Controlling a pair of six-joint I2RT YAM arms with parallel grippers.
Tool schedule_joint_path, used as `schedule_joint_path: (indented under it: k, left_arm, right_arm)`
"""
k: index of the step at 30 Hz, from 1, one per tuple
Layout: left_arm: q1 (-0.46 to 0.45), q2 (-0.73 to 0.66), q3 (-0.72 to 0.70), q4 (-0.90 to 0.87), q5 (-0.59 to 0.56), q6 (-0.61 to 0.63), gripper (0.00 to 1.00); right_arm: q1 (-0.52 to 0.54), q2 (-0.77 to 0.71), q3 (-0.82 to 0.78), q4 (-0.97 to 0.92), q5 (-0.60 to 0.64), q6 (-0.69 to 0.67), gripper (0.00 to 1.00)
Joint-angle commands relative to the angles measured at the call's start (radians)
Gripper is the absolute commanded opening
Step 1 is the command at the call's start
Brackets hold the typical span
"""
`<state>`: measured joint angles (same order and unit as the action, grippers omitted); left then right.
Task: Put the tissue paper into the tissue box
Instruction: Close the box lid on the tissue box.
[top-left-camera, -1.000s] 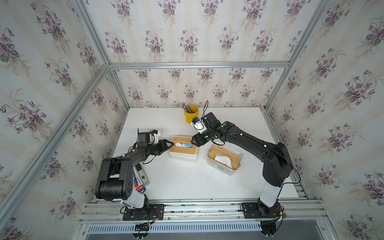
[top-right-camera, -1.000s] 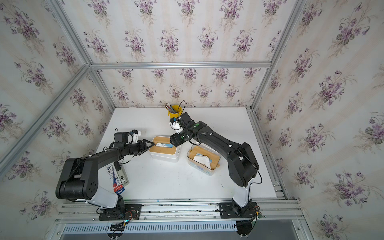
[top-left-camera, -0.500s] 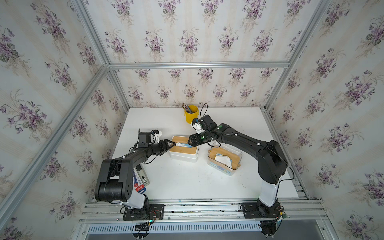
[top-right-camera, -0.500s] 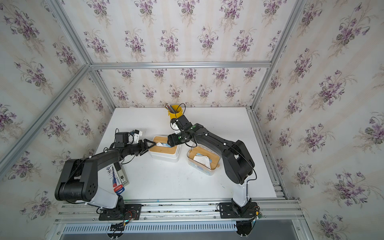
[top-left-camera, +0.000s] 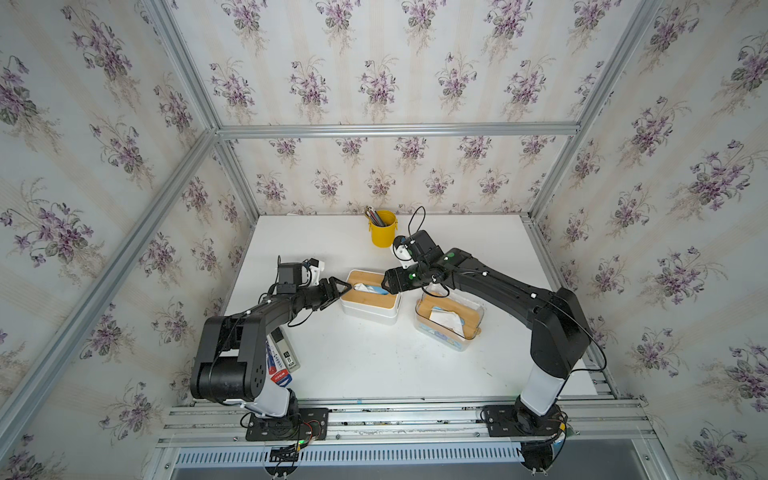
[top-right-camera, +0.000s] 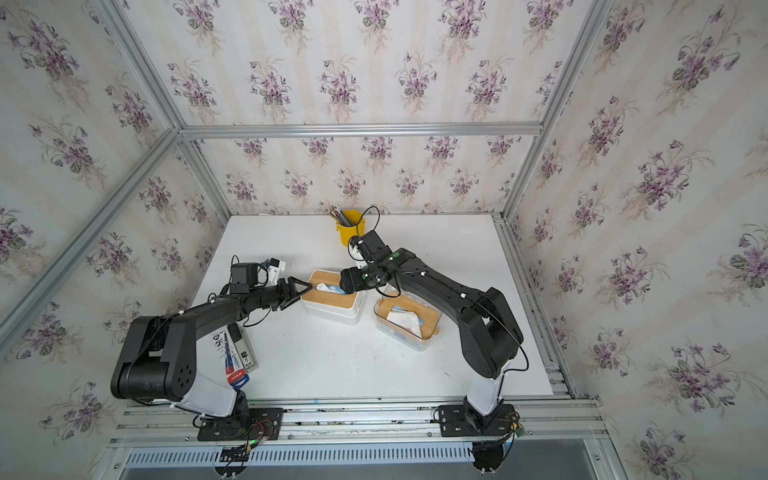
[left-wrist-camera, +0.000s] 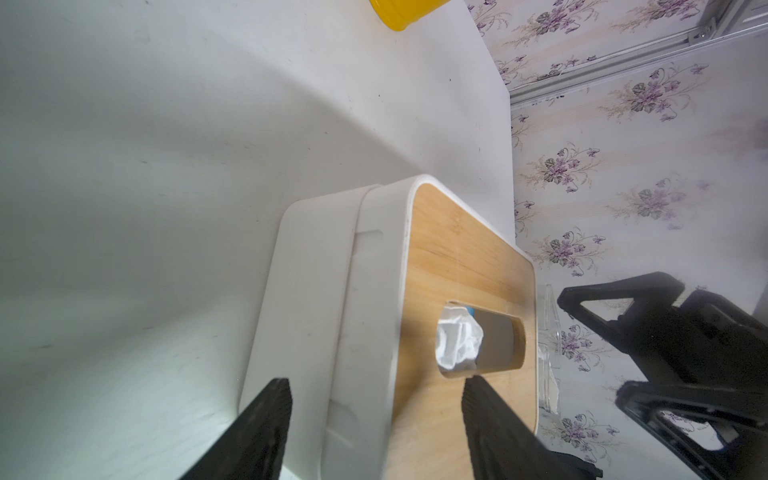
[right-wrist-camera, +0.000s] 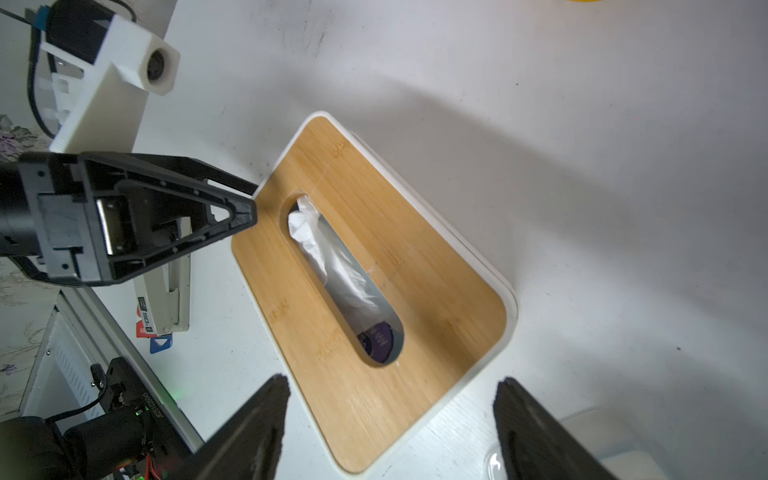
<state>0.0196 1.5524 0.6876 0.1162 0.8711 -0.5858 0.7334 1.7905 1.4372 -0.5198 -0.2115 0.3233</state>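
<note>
While both arms meet over the white tissue box (top-left-camera: 368, 313) near the middle of the frame, on the table (top-left-camera: 374, 365), the left fingers (left-wrist-camera: 266, 415) and the right fingers (right-wrist-camera: 257, 419) stand wide apart and hold nothing. Crumpled tissue paper (right-wrist-camera: 307, 232) sits in the slot of the wooden lid (right-wrist-camera: 415, 291).

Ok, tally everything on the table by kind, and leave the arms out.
Tissue boxes: 2, white and clear
Cup: 1, yellow, with pens in it
Flat packs: 2, grey and blue-red, partly under the left arm
Total: 5
</note>
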Motion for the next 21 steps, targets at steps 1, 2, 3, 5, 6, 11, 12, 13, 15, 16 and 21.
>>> schedule_joint_path:
  k: [1, 2, 3, 5, 6, 11, 12, 13, 15, 16, 21]
  left_arm:
    - [-0.003, 0.009, 0.016, 0.009, 0.011, 0.012, 0.70]
    - [-0.003, 0.012, 0.020, 0.013, 0.008, 0.010, 0.70]
    - [-0.006, 0.016, 0.024, 0.017, 0.006, 0.009, 0.70]
    - [-0.008, 0.029, 0.037, 0.024, 0.012, 0.004, 0.69]
    - [-0.012, 0.034, 0.045, 0.028, 0.017, 0.003, 0.69]
    - [-0.024, 0.032, 0.053, 0.030, 0.064, 0.006, 0.67]
    - [-0.026, 0.027, 0.050, 0.022, 0.070, 0.010, 0.67]
    - [-0.029, 0.018, 0.045, 0.016, 0.074, 0.015, 0.66]
    - [-0.032, 0.000, 0.031, 0.007, 0.076, 0.021, 0.66]
    - [-0.033, -0.013, 0.018, 0.007, 0.077, 0.019, 0.66]
    - [-0.035, -0.122, -0.090, 0.036, 0.036, -0.026, 0.66]
  right_arm:
    - [0.001, 0.001, -0.023, -0.019, 0.039, 0.021, 0.81]
    - [0.000, 0.005, -0.032, -0.008, 0.030, 0.024, 0.80]
    - [0.000, 0.012, -0.037, 0.002, 0.019, 0.027, 0.80]
    - [0.003, 0.034, -0.034, 0.019, -0.009, 0.028, 0.79]
    - [0.003, 0.043, -0.035, 0.035, -0.026, 0.030, 0.78]
    - [0.003, 0.077, -0.032, 0.089, -0.102, 0.039, 0.76]
    - [0.003, 0.083, -0.028, 0.092, -0.113, 0.042, 0.77]
    - [0.003, 0.088, -0.028, 0.098, -0.121, 0.043, 0.77]
    - [0.003, 0.097, -0.027, 0.102, -0.129, 0.043, 0.77]
    - [0.003, 0.103, -0.024, 0.103, -0.137, 0.042, 0.77]
    - [0.004, 0.148, 0.020, 0.078, -0.172, 0.013, 0.77]
